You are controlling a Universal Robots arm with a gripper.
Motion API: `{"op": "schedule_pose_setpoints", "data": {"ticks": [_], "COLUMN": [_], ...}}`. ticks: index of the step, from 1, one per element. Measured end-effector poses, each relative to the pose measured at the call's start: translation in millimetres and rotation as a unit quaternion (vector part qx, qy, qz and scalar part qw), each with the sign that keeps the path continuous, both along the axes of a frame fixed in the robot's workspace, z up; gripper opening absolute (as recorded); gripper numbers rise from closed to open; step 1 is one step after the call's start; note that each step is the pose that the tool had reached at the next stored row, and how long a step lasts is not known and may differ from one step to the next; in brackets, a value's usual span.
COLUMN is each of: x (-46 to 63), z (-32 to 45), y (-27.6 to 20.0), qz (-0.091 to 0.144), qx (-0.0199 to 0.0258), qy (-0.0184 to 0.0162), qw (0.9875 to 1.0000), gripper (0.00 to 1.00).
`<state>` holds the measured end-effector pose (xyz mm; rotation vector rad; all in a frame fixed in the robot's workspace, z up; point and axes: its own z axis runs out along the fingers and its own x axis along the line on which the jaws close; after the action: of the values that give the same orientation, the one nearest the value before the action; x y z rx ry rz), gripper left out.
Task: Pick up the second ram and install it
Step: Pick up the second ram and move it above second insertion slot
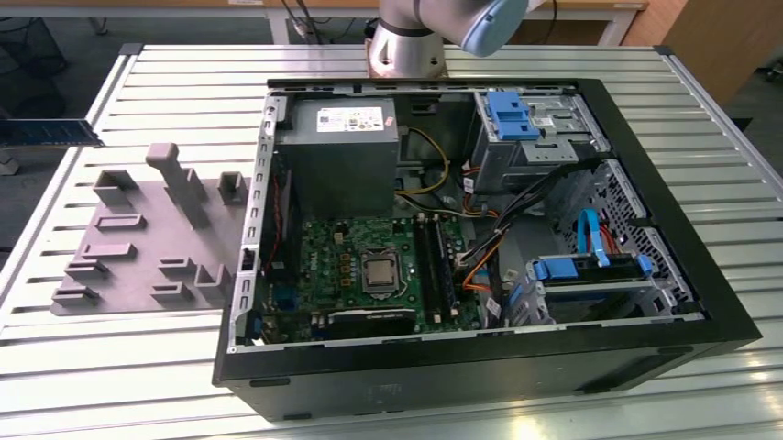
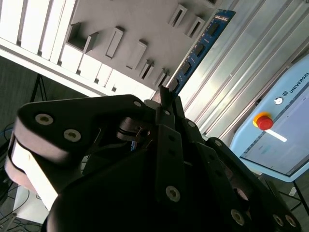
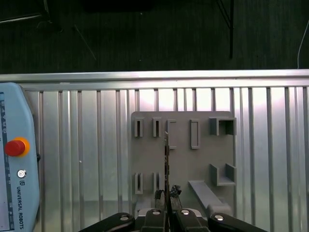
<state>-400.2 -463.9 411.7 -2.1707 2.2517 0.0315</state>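
First wrist view: gripper (image 3: 166,197) holds ram (image 3: 166,159), fixture (image 3: 200,162) behind.

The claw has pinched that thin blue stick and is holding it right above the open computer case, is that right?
Not quite. The gripper does pinch the blue stick, but holds it by the grey slotted plate, not above the computer case. The first wrist view shows the plate right behind the stick.

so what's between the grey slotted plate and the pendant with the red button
Just bare table slats, in the first wrist view.
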Motion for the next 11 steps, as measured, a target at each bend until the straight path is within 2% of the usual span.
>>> {"op": "schedule_pose_setpoints", "data": {"ticks": [11], "x": [8.9], "z": [0.0], "y": [0.0], "qz": [0.000], "qx": [0.0000], "qy": [0.0000], "qw": [1.0000], "gripper": [0.14]}}
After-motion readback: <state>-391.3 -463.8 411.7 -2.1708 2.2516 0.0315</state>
